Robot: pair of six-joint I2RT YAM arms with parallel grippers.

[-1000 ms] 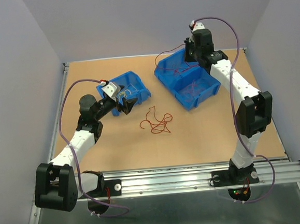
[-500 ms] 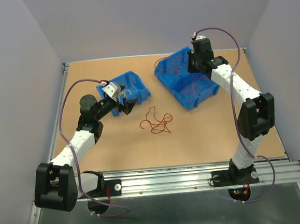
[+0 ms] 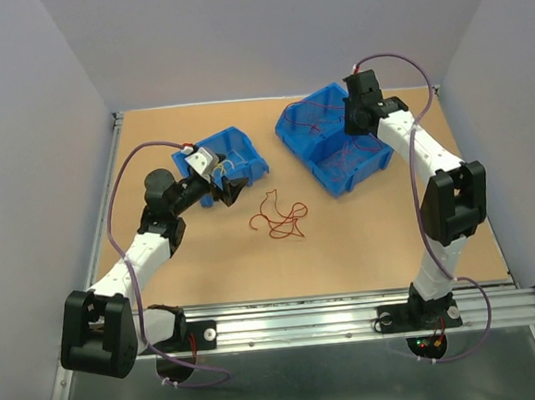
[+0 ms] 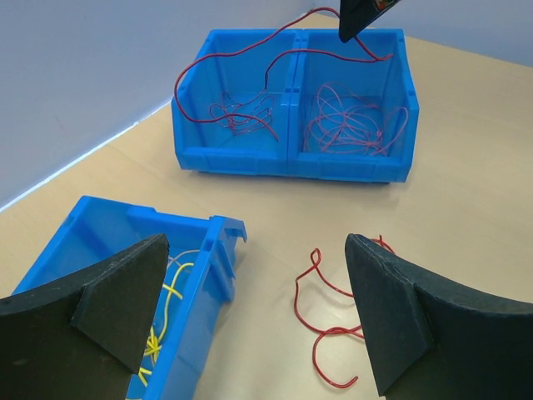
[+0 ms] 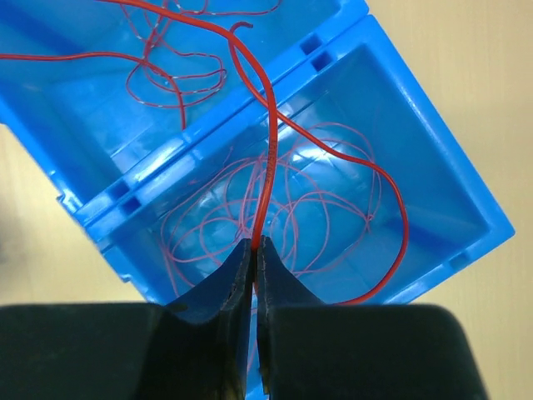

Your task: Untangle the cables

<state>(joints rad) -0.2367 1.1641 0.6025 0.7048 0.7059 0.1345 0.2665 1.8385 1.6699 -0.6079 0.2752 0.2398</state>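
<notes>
My right gripper is shut on a red cable above the double blue bin. That cable trails back over the divider and the far compartment. Thin pinkish-red cables lie in the compartment under the jaws, and dark red ones in the other. In the top view this gripper hangs over the bin. A loose red cable tangle lies on the table. My left gripper is open and holds nothing, above the table between the small blue bin, which holds yellow cables, and the tangle.
The small bin sits left of centre and the double bin right of it toward the back. White walls and a metal edge close in the brown tabletop. Purple cords run along both arms.
My right gripper has moved right and nearer over the double bin, carrying the red cable with it. The left arm has barely moved.
</notes>
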